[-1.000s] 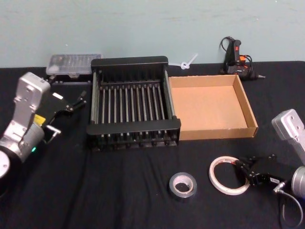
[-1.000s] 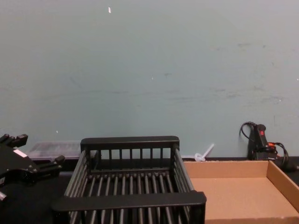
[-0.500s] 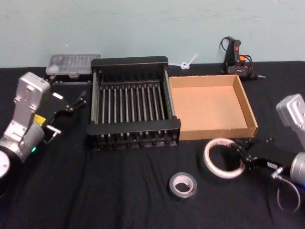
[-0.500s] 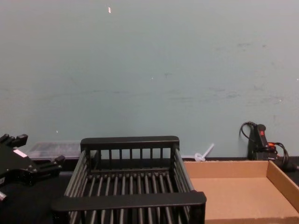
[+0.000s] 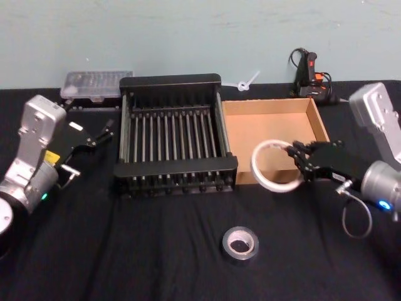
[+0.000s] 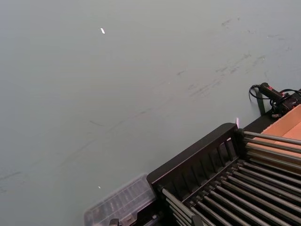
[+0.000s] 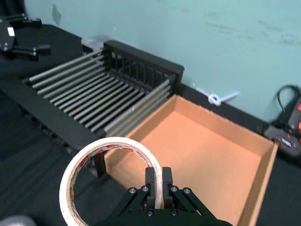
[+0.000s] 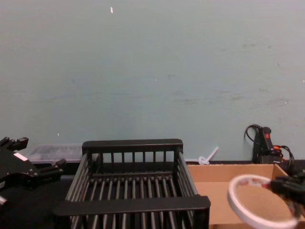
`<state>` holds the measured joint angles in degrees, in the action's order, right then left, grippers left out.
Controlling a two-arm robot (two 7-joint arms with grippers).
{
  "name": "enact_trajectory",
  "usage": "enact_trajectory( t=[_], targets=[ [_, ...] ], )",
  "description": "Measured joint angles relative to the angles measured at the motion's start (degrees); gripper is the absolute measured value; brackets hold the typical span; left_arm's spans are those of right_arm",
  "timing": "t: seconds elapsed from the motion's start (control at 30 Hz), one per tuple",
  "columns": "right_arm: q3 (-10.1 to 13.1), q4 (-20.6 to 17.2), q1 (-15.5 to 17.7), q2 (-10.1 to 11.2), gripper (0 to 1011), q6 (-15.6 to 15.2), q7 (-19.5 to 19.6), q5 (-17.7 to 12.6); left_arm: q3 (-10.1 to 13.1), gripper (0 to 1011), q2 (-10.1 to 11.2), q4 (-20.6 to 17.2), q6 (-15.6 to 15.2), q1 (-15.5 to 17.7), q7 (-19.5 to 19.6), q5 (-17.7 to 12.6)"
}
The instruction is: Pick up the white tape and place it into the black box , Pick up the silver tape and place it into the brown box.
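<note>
My right gripper [image 5: 296, 158] is shut on the white tape [image 5: 263, 182], gripping its right side. The roll hangs upright-tilted in the air over the near left corner of the brown box [image 5: 326, 138], close to the black box [image 5: 169, 81]. The right wrist view shows the fingers [image 7: 151, 181] pinching the tape [image 7: 110, 142], red print on its inner ring, with the brown box [image 7: 197, 150] and black box [image 7: 146, 59] beyond. The chest view has the tape [image 8: 232, 198] in front of the brown box [image 8: 228, 174]. The silver tape [image 5: 240, 243] lies flat on the black cloth, nearer me. My left gripper [image 5: 109, 128] stands open left of the black box.
A clear plastic case [image 5: 97, 83] lies behind the black box at the back left. A black glue gun [image 5: 310, 78] with its cable and a white zip tie [image 5: 247, 81] sit along the back edge by the wall.
My right gripper has lifted the white tape off the cloth and carried it left and away from me, up to the brown box's near left corner. The left arm and silver tape stayed put.
</note>
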<state>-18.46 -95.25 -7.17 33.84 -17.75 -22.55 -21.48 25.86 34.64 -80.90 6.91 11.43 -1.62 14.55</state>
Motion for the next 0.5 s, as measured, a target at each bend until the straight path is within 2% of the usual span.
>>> enact_trajectory(
  t=[0.43, 0.5],
  targets=[
    [-4.1, 4.7, -7.6, -4.5, 95, -0.2, -0.5, 3.1, 0.0, 1001, 0.0, 0.0, 0.0, 0.0, 0.0, 0.0],
    [-5.3, 6.3, -9.5, -5.8, 96, -0.2, -0.7, 4.2, 0.0, 1001, 0.0, 0.0, 0.0, 0.0, 0.0, 0.0]
  ],
)
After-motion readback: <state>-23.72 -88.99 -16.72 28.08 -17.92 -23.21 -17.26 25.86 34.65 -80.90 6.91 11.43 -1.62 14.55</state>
